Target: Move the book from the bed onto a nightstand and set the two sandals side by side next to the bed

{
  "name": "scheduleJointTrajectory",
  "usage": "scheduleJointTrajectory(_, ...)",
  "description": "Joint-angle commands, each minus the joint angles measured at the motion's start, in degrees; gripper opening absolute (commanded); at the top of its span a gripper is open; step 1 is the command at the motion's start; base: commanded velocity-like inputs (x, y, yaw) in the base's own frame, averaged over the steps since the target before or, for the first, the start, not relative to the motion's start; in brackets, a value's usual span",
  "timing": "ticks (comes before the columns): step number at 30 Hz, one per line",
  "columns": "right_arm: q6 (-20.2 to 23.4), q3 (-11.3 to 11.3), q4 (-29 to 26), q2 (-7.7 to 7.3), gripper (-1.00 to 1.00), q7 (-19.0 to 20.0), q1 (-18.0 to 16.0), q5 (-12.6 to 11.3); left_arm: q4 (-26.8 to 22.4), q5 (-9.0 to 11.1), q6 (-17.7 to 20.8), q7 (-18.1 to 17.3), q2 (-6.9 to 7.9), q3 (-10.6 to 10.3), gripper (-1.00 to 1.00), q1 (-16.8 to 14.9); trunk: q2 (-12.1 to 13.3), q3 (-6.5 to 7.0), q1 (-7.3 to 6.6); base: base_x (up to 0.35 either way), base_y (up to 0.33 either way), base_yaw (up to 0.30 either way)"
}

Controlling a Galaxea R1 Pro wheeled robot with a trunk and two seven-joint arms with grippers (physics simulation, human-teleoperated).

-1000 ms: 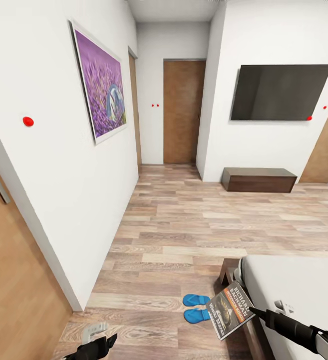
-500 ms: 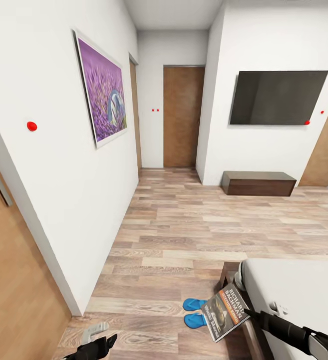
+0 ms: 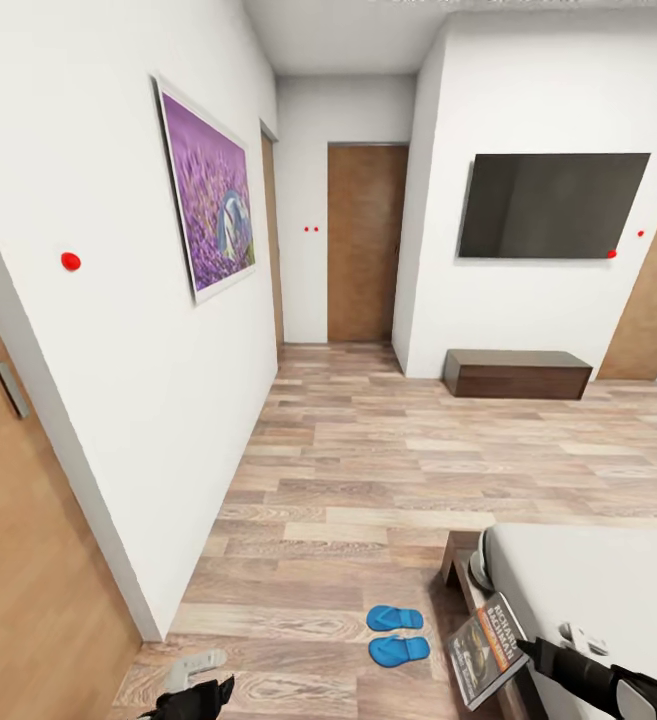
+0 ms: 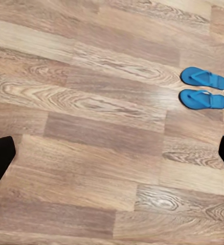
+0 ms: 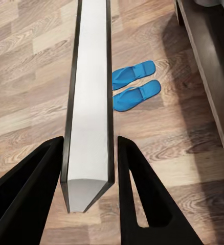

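Right claw (image 5: 89, 168): closed on the paperback book (image 3: 487, 650), both fingers (image 5: 25, 194) pressed against its covers; book held tilted above the bed frame edge, beside the grey mattress of the bed (image 3: 608, 580).
Left claw (image 4: 112, 153): spread wide, holding nothing, above bare plank floor (image 3: 388, 470).
Blue sandals (image 3: 396, 634): paired side by side on the floor, just beside the bed.
Also listed: purple wall picture (image 3: 208, 190), wall-mounted television (image 3: 551, 205), low dark cabinet (image 3: 516, 373) beneath it, brown door (image 3: 366, 243).
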Motion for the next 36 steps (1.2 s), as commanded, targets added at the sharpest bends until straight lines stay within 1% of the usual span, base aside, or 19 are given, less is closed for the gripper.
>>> scheduleJointTrajectory(1,0.47,0.27,-0.07,0.00,-1.00,-0.77,-0.04,-0.63,0.54,-0.33,-0.23,0.51,-0.14,-1.01,1.00,-0.04,-0.06,0.01,0.01,0.000,0.000,-0.022)
scheduleJointTrajectory(3,0.47,0.27,-0.03,0.19,-1.00,-1.51,-0.04,-0.63,2.23,-1.66,-0.27,1.03,-0.33,-1.55,1.00,-0.03,-0.06,0.20,0.01,0.000,0.000,-0.037)
scheduleJointTrajectory(6,0.47,0.33,0.00,0.38,-1.00,-1.96,-0.04,-0.57,5.57,-4.80,-0.33,1.24,-0.61,-2.83,1.00,-0.01,-0.06,0.43,0.01,0.000,0.000,-0.020)
scheduleJointTrajectory(9,0.50,0.42,0.04,0.46,-1.00,-2.13,-0.04,-0.59,6.99,-9.60,-0.43,-0.15,-0.64,-3.82,1.00,0.14,-0.06,0.53,0.01,0.000,0.000,-0.006)
scheduleJointTrajectory(10,0.52,0.43,0.06,0.47,-1.00,-2.14,-0.04,-0.61,7.18,-10.34,-0.45,-0.57,-0.61,-3.87,1.00,0.26,-0.06,0.54,0.01,0.000,0.000,-0.002)
scheduleJointTrajectory(11,0.52,0.44,0.07,0.47,-1.00,-2.16,-0.04,-0.61,7.25,-10.50,-0.44,-0.72,-0.58,-3.86,1.00,0.33,-0.06,0.55,0.01,0.000,0.000,-0.002)
scheduleJointTrajectory(12,0.53,0.44,0.10,0.48,-1.00,-2.19,-0.04,-0.62,7.35,-10.42,-0.42,-0.94,-0.57,-3.72,1.00,0.46,-0.06,0.56,0.01,0.000,0.000,-0.001)
scheduleJointTrajectory(14,0.55,0.45,0.40,0.48,-1.00,-2.22,-0.04,-0.62,7.45,-8.75,-0.40,-1.16,-0.63,-3.00,1.00,0.60,-0.06,0.57,0.01,0.000,0.000,0.000)
scheduleJointTrajectory(15,0.55,0.45,0.77,0.49,-1.00,-2.23,-0.04,-0.63,7.48,-7.32,-0.43,-1.22,-0.68,-2.69,1.00,0.63,-0.06,0.57,0.01,0.000,0.000,0.000)
scheduleJointTrajectory(16,0.55,0.45,1.43,0.49,-1.00,-2.24,-0.04,-0.67,7.51,-5.03,-0.46,-1.28,-0.73,-2.36,1.00,0.67,-0.06,0.57,0.01,0.000,0.000,0.000)
scheduleJointTrajectory(18,0.55,0.45,1.74,0.49,-1.00,-2.21,-0.04,-0.68,7.51,-3.83,-0.47,-1.32,-0.75,-2.19,1.00,0.68,-0.06,0.57,0.01,0.000,0.000,0.000)
scheduleJointTrajectory(20,0.58,0.45,1.86,0.49,-1.00,-1.35,-0.04,-0.66,7.50,-3.34,-0.48,-1.39,-0.76,-2.10,1.00,0.69,-0.06,0.57,0.01,0.000,0.000,0.000)
scheduleJointTrajectory(21,0.60,0.45,1.87,0.49,-1.00,0.31,-0.04,-0.65,7.49,-3.22,-0.48,-1.44,-0.76,-2.10,1.00,0.69,-0.06,0.57,0.01,0.000,0.000,0.000)
scheduleJointTrajectory(23,0.59,0.45,1.87,0.49,-1.00,10.11,-0.04,-0.59,7.46,-3.07,-0.48,-2.16,-0.76,-2.12,1.00,0.69,-0.06,0.57,0.01,0.000,0.000,0.000)
scheduleJointTrajectory(24,0.58,0.45,1.86,0.49,-1.00,12.66,-0.04,-0.58,7.45,-3.06,-0.48,-2.68,-0.76,-2.12,1.00,0.69,-0.06,0.57,0.01,0.000,0.000,0.000)
scheduleJointTrajectory(26,0.56,0.45,1.91,0.49,-1.00,22.59,-0.04,-0.56,7.46,-3.02,-0.43,-6.43,-0.77,-2.10,1.00,0.69,-0.06,0.57,0.01,0.000,0.000,0.000)
scheduleJointTrajectory(28,0.53,0.45,1.98,0.49,-1.00,29.90,-0.04,-0.55,7.50,-3.01,-0.30,-11.88,-0.72,-2.06,1.00,0.69,-0.06,0.57,0.01,0.000,0.000,0.000)
scheduleJointTrajectory(31,0.48,0.51,2.02,0.49,-1.00,32.64,-0.04,-0.54,7.52,-3.00,-0.30,-14.21,-0.69,-2.05,1.00,0.69,-0.06,0.57,0.01,0.000,0.000,0.000)
scheduleJointTrajectory(36,0.47,0.54,2.29,0.46,-1.00,33.49,-0.04,-0.54,7.58,-3.00,-0.30,-14.34,-0.68,-2.07,1.00,0.69,-0.06,0.57,0.01,0.000,0.000,0.000)
